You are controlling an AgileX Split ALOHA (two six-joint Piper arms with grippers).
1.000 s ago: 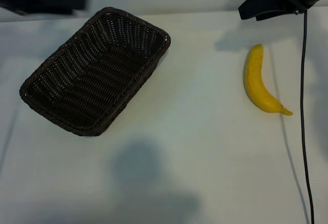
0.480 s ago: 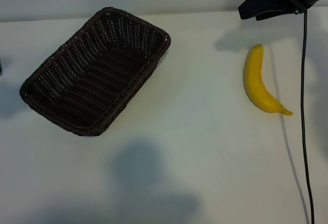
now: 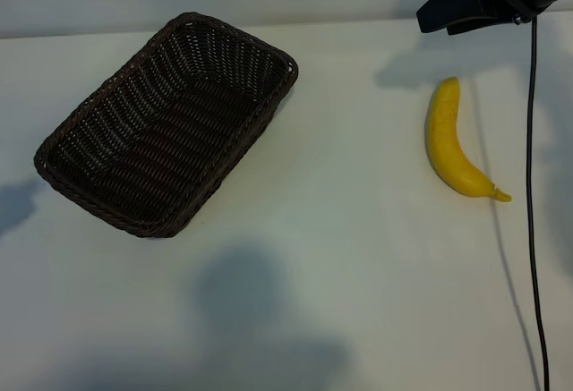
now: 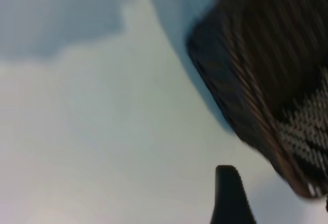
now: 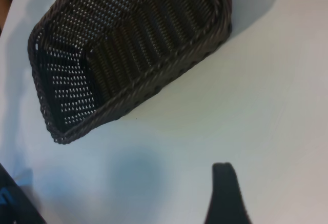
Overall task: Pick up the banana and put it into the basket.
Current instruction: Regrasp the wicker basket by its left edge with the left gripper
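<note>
Your banana (image 3: 450, 143) lies untouched near the surface's (image 3: 340, 257) right edge; the basket (image 3: 170, 123) sits empty. Right gripper (image 3: 430, 17) hovers, jaws apart, holding nothing; the left's jaws are part open.

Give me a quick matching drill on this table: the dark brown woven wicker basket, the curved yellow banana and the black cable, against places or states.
Things:
1. dark brown woven wicker basket
2. curved yellow banana
3. black cable

Places or states:
A. lies on the white table, outside the basket
B. hangs down along the exterior view's right edge
C. empty, at that view's left

Pairs: 1-C, 2-A, 3-B
</note>
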